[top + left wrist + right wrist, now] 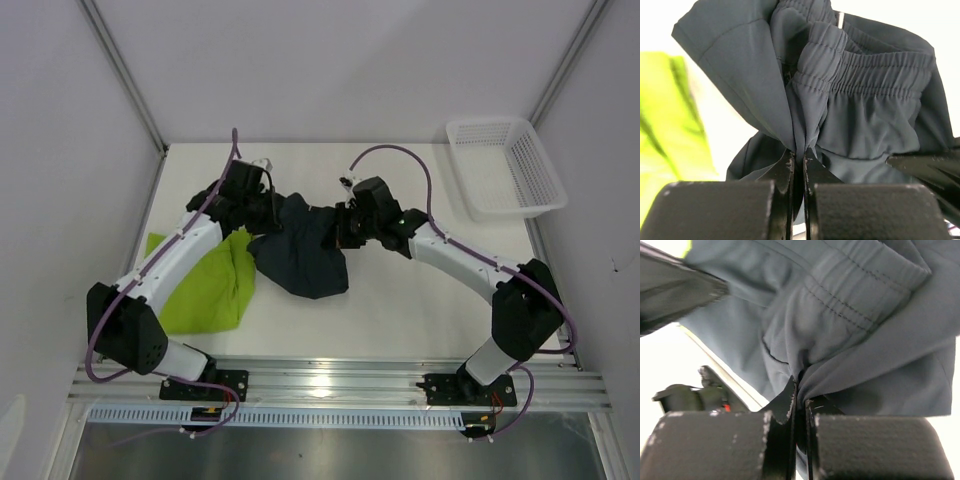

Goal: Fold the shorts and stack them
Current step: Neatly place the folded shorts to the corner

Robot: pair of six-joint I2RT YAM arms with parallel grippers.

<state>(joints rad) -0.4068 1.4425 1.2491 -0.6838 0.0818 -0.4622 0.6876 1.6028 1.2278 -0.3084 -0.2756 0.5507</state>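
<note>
The white table [400, 320] has bare room in front of the arms, toward its near edge, and the basket [505, 165] sits well off at the far right corner. The dark shorts [310, 255] hang bunched between both arms at mid-table. Their lower part seems to rest on the surface, touching the green shorts [210, 290], which lie rumpled at the left. The left gripper [799, 157] is clenched on a pinch of dark fabric below the waistband, and the right gripper [800, 392] is clamped on another fold. I judge this as spreading before the fold. Next, the grips need drawing apart, then the pair laid flat on the bare area, clear of the green pair.
</note>
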